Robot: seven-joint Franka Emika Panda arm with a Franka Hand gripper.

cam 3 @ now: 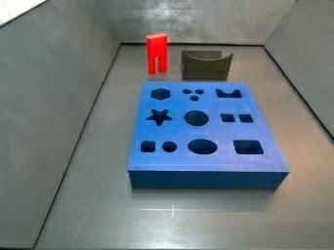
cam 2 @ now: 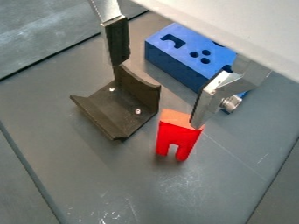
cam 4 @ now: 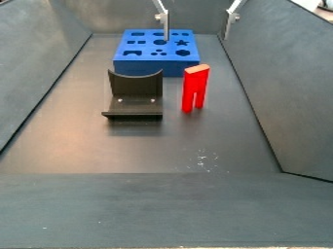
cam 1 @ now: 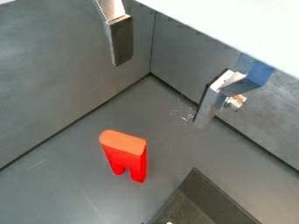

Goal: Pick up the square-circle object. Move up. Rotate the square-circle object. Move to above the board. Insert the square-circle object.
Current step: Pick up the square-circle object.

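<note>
Red plastic, matte: the square-circle object, upright on the floor beside the fixture, slot downward, two legs; it stands free, so the pick-up looks not yet begun. Blue block, flat, holes cut as hexagon, star, circles, squares: the board, mid-floor, near the fixture. My gripper hangs above the red piece, jaws spread and empty, probably lined up to descend

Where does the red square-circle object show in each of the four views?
Wrist view: square-circle object upright on the floor, gripper open above.
Wrist view: beside the fixture.
Side view: behind the board.
Side view: right of the fixture.
Shared landmark: the fixture.
</note>
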